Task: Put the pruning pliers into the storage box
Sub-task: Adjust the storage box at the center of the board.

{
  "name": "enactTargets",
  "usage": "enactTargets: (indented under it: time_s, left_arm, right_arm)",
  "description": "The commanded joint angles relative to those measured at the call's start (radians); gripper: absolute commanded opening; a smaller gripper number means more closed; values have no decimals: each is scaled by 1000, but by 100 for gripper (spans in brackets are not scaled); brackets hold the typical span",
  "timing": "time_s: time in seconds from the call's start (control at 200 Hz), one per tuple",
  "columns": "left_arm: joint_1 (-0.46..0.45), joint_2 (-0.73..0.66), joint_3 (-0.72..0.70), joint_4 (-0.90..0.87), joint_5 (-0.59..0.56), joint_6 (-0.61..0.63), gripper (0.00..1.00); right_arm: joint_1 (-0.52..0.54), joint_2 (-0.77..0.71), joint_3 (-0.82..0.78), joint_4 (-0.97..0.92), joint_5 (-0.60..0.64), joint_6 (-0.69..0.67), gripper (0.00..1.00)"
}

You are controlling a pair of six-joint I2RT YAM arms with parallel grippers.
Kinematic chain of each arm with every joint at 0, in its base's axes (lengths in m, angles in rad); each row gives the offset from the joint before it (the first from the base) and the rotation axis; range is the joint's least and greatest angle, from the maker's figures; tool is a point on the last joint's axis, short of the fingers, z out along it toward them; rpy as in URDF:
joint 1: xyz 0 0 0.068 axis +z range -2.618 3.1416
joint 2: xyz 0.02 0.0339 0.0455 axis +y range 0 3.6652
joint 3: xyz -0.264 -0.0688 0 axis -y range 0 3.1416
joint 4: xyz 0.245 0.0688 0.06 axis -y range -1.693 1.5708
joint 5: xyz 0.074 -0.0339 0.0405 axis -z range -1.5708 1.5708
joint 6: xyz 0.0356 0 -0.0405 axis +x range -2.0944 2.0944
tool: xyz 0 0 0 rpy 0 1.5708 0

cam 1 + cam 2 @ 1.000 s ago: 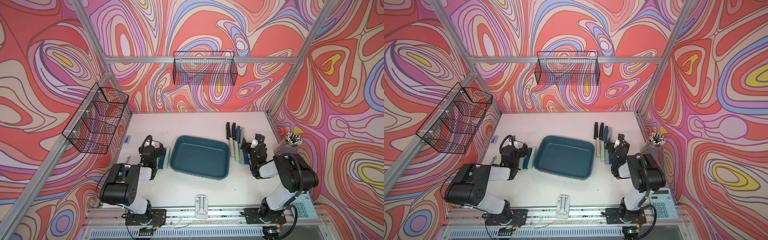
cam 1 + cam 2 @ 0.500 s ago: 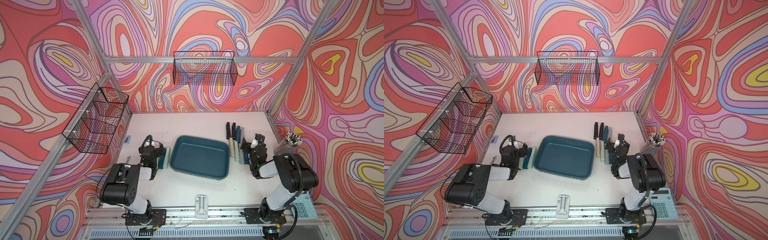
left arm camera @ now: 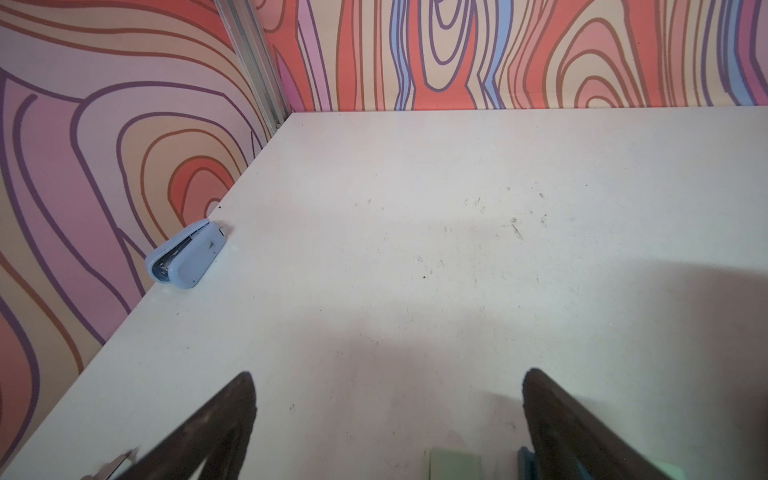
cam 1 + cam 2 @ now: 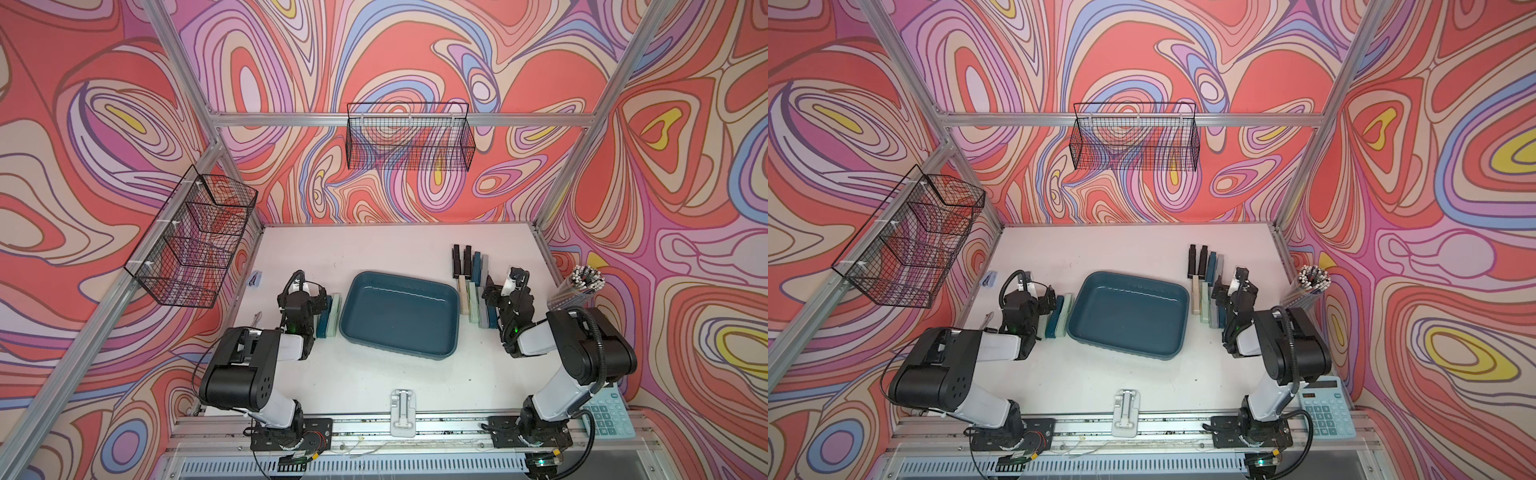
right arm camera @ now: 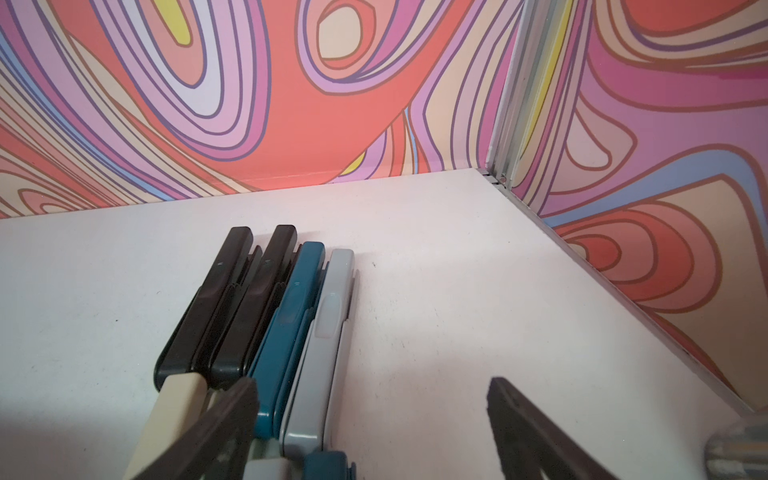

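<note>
**First grab: single out one plier per arm**

Pliers (image 4: 471,301) all lie flat on the surface (image 4: 374,245) in tight rows; none are in the box (image 4: 405,277) yet. The box sits mid-surface, empty.
- R side, just beside the box wall: far row (image 5: 266,299) is black, black, teal, grey. Near row (image 4: 1204,305) is cream, green, grey, teal.
- L side: short row (image 4: 334,311) w/ teal + green showing, touching the other wall or just off it, can't tell. Any more are hidden under the arm.

R tool (image 5: 372,381): jaws wide apart, nothing btw them, low over the near row. One finger overlaps the cream plier (image 5: 174,399), so the span takes in several at once.

L tool (image 3: 386,376): also wide and empty. A green end (image 3: 455,463) shows btw the fingers and a teal end (image 3: 524,459) sits right at one finger.

My read: the step is the first grasp, not yet made. To do it well:
- Take the outermost plier of a row, where bare surface gives one finger room to drop.
- The other finger needs the seam w/ the neighbour. Rows are packed, so prob. nudge the plier sideways first.
- Grip across the narrow width near mid-length, so it won't tip on the lift.
- Clear the rim, then lay it lengthwise along a box wall, since all must fit.
- Keep one arm over the box at a time.
</note>
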Motion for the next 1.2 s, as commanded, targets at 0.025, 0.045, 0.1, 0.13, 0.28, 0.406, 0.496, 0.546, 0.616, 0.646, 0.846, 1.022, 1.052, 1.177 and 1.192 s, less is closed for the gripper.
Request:
enactTargets:
  time_s: [0.025, 0.045, 0.1, 0.13, 0.28, 0.406, 0.496, 0.546, 0.616, 0.646, 0.846, 1.022, 1.052, 1.177, 1.192]
  left_arm:
    - [-2, -13, -23, 42, 25, 17, 82]
    - [-4, -24, -25, 39, 23, 17, 82]
    - [-6, -73, -27, -7, 6, 12, 80]
    - [-6, -105, -25, -40, -9, 8, 80]
    - [-38, -251, 42, -263, -76, 7, 74]
    - [-67, -321, 192, -506, -34, -88, 70]
    - [-114, -309, 316, -695, -22, -128, 67]
    - [-150, -289, 377, -793, -18, -136, 65]
    - [-197, -260, 440, -916, 1, -143, 64]
    - [-212, -249, 460, -957, 18, -146, 63]
    - [-248, -206, 530, -1172, 96, -159, 59]
    - [-253, -124, 577, -1263, 162, -182, 44]
    - [-256, -107, 587, -1271, 161, -181, 43]
    - [-262, -35, 635, -1306, 145, -179, 41]
    - [-265, -29, 640, -1308, 147, -178, 41]
  right_arm:
    - [-5, 1, 10, 5, 8, -4, 80]
    - [-4, -7, 17, -13, 14, -3, 79]
    - [-4, -63, 66, -157, 23, 10, 78]
    - [-4, -88, 103, -242, 27, 12, 77]
    - [-1, -137, 265, -539, 91, 73, 72]
    - [0, -161, 333, -715, 99, 185, 69]
    - [3, -185, 345, -799, 55, 271, 67]
    - [14, -197, 351, -837, 29, 294, 66]
    - [47, -221, 351, -880, 23, 307, 65]
    - [65, -231, 350, -896, 26, 308, 65]
    - [142, -278, 376, -1003, -6, 335, 65]
    - [164, -307, 400, -1057, -5, 344, 65]
    - [166, -313, 402, -1060, -8, 348, 65]
    - [170, -320, 404, -1067, -9, 361, 65]
    - [171, -320, 401, -1066, -9, 362, 65]
